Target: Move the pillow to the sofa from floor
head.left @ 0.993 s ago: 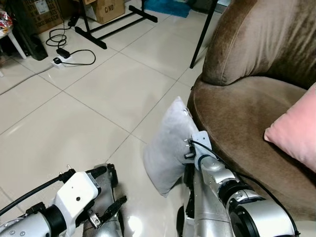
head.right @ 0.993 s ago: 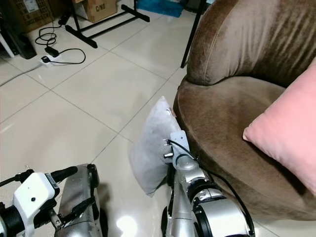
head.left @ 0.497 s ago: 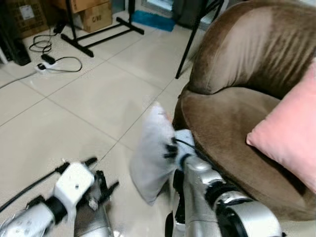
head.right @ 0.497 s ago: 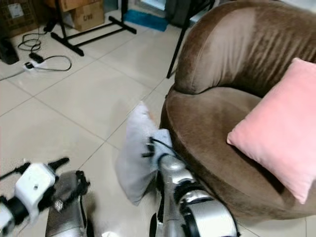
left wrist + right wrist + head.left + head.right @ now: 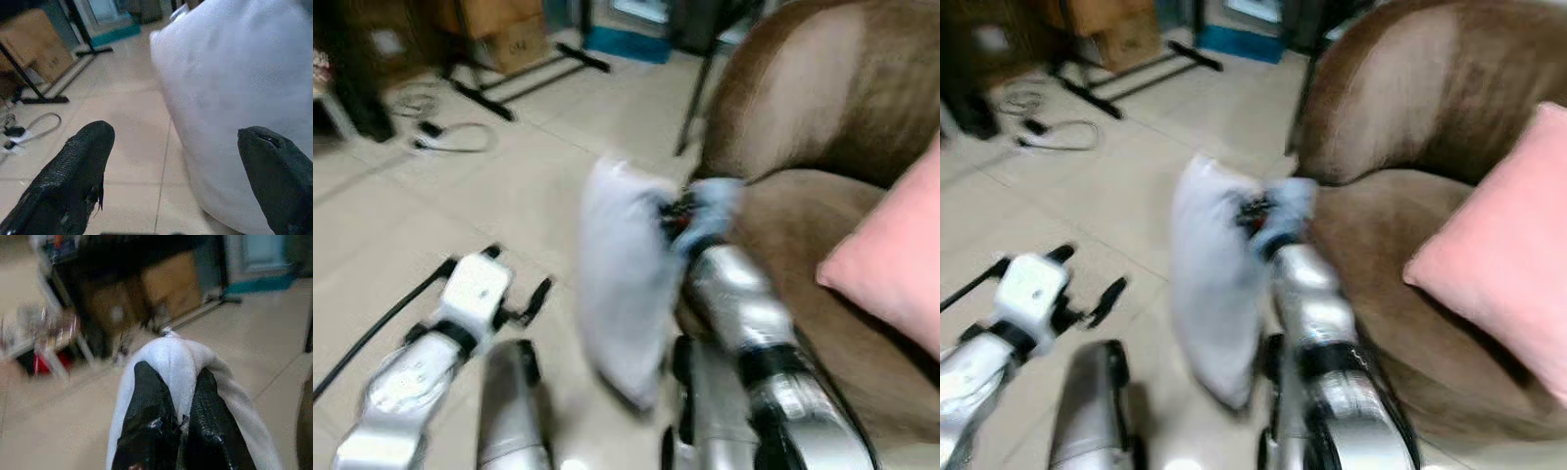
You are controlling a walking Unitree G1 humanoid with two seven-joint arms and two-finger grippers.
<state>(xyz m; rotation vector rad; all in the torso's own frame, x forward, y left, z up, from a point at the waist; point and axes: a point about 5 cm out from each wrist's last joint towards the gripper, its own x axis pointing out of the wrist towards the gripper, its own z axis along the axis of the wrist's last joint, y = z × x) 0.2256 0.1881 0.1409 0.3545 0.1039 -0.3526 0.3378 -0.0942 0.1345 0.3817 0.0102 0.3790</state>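
A light grey pillow (image 5: 619,284) hangs upright off the floor, just left of the brown sofa (image 5: 822,225). My right gripper (image 5: 177,421) is shut on the pillow's upper edge, and grey fabric (image 5: 181,364) bulges between its black fingers (image 5: 146,416). In the eye views the right wrist (image 5: 705,211) sits at the pillow's top right corner, blurred by motion. My left gripper (image 5: 171,166) is open, low and to the left, with the pillow (image 5: 234,98) close beside one of its fingers (image 5: 274,171). The left arm (image 5: 475,294) reaches forward over the tiles.
A pink cushion (image 5: 891,264) lies on the sofa seat at the right. A black metal stand (image 5: 529,73), cardboard boxes (image 5: 509,34) and a power strip with cables (image 5: 440,132) are on the tiled floor at the back left. My own legs (image 5: 509,411) show below.
My right gripper has lifted the pillow up off the floor, higher beside the sofa. The left arm has swung forward and up. The camera has shifted and the picture is blurred.
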